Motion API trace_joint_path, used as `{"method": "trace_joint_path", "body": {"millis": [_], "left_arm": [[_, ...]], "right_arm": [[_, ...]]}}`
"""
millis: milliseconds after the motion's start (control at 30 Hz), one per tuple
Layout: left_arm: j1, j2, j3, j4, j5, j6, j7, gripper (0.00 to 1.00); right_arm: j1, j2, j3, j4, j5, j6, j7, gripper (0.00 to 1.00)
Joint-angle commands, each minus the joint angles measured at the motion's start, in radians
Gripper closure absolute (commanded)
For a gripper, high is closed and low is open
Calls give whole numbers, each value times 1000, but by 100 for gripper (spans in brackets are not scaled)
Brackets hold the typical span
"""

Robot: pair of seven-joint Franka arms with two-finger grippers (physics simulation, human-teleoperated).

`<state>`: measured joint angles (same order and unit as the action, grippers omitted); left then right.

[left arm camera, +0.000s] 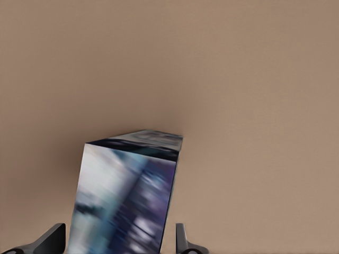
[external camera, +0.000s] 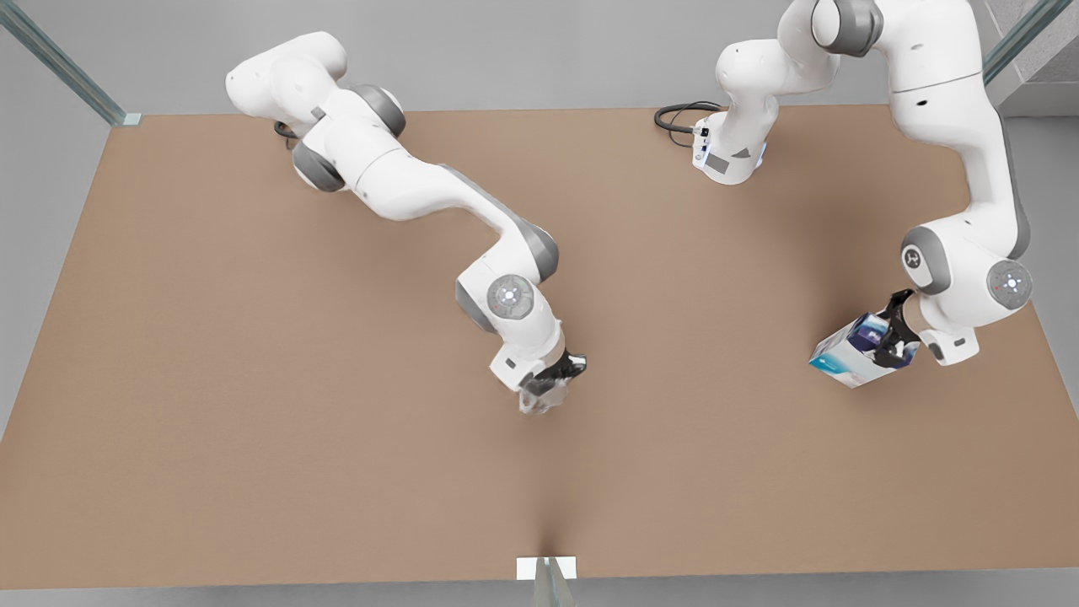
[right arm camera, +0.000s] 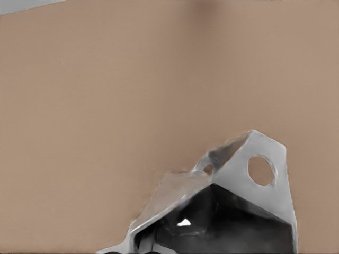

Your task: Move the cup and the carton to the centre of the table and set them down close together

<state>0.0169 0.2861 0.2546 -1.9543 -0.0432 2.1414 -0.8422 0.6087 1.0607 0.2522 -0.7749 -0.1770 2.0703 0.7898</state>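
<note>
The carton [external camera: 845,355], white and navy with a teal end, hangs tilted at the front view's right, with my left gripper [external camera: 892,341] shut on it. In the left wrist view the carton [left arm camera: 127,196] sits between two dark fingers [left arm camera: 50,241]. The silvery faceted cup [external camera: 537,396] is near the middle of the table [external camera: 253,379], held in my shut right gripper [external camera: 558,377]. The cup [right arm camera: 238,196] fills the lower part of the right wrist view, and the fingers are hidden there. I cannot tell whether either object touches the tabletop.
A black cable [external camera: 679,118] loops beside the arm base at the table's far edge. A small white bracket [external camera: 546,568] sits at the near edge, in the middle. Metal rails [external camera: 59,59] stand at the far corners.
</note>
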Motion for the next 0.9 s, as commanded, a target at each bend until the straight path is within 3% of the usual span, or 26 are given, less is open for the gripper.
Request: {"method": "trace_joint_path", "body": {"millis": [0, 167, 200, 233, 467, 533, 867], "left_arm": [[0, 2, 0, 0, -1, 11, 0, 0], [2, 21, 0, 0, -1, 37, 0, 0], [2, 21, 0, 0, -1, 35, 0, 25], [2, 19, 0, 0, 0, 35, 0, 43], [2, -22, 0, 20, 6, -6, 6, 37], [-11, -38, -12, 74, 8, -138, 6, 37], [-219, -61, -28, 137, -69, -250, 6, 37]], "right_arm": [[6, 10, 1, 2, -24, 7, 12, 79], [22, 31, 41, -15, -98, 56, -3, 79], [22, 33, 45, -23, -111, 56, -35, 79], [22, 41, 58, -23, -111, 67, -41, 79], [22, 53, 102, -92, -174, 77, -69, 79], [22, 53, 102, -93, -191, 87, -72, 0], [6, 44, 114, -69, -176, 99, -54, 0]]}}
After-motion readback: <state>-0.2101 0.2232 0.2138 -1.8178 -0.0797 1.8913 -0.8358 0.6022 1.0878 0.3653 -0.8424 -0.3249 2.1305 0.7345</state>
